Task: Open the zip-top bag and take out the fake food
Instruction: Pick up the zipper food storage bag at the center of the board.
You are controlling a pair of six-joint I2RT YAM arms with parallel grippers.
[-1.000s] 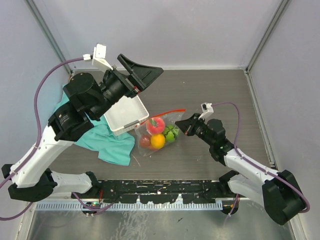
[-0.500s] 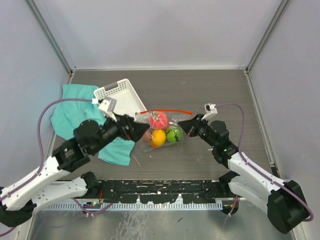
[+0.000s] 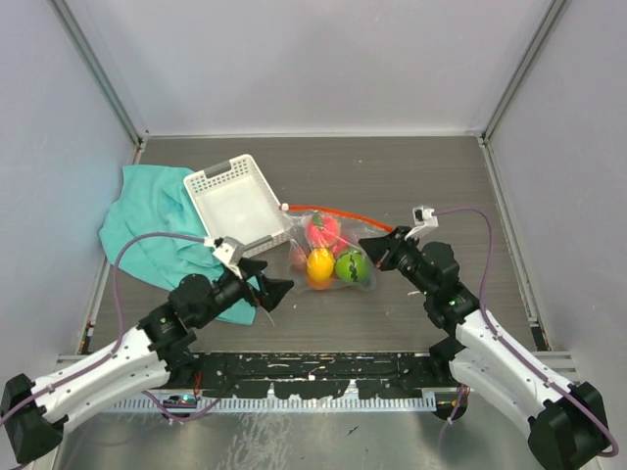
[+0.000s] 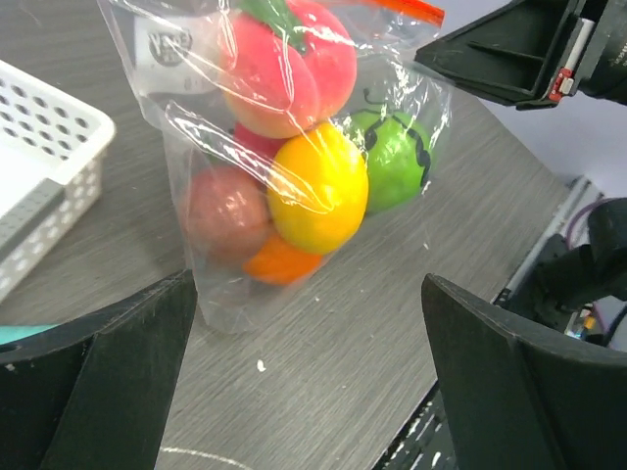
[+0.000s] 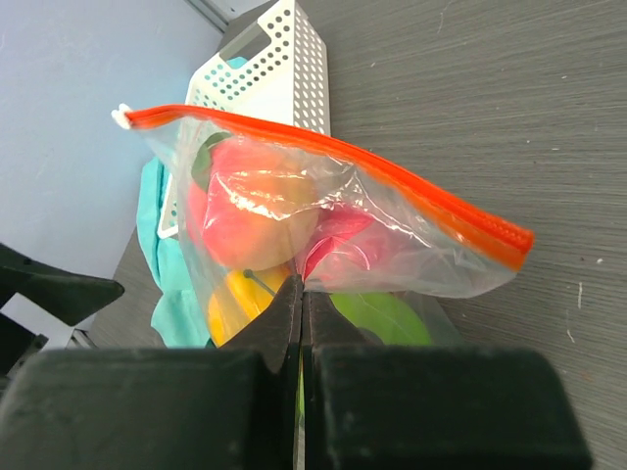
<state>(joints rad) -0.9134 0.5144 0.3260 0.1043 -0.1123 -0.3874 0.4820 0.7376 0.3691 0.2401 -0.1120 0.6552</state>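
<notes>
Clear zip-top bag (image 3: 328, 253) is pinched in the right hand (image 3: 364, 245); left hand (image 3: 272, 278) spread wide nearby.

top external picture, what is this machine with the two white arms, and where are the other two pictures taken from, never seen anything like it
It is a robot: two white jointed arms bolted at the near edge of a dark table, each ending in a two-finger pincer. The top picture looks down from above and behind the arms. The other two pictures come from small cameras on the wrists, so each shows its own black fingers up close.

On the table are a white slotted basket, a teal cloth and a clear zip-top bag with an orange-red zipper. The bag is full of fake food: red, yellow, green and orange plastic fruit.

The right pincer is shut on the bag's plastic just below the zipper. The left pincer is open and holds nothing, its fingers spread in front of the bag's lower end.
</notes>
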